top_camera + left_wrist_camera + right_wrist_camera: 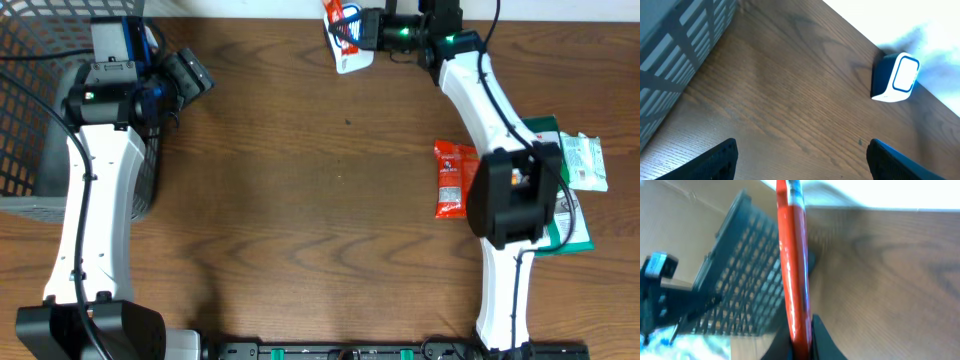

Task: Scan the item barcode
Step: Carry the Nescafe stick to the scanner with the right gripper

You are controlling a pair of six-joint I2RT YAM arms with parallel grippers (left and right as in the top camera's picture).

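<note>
1. Holding phase: right gripper (372,30) is clenched on the flat red-and-white packet (347,45), at 12 o'clock near the far edge of the brown wood table (300,200).
2. Small blue-and-white box scanner (895,77) sits on that edge. The packet looks presented, but a completed scan can't be confirmed.
3. Left gripper (185,80) is released and empty, at 10 o'clock by the grey mesh basket (30,100).
4. Room: the centre is bare, spare red packet (452,178) and green packs (575,165) crowd 3 o'clock, and margin is thin at 12.

The work surface is a dark brown wood-grain table (300,200). A grey wire-mesh basket (25,100) sits at its far-left corner. Beyond the far table edge, the left wrist view shows a bright, overexposed white surface (920,20).
</note>
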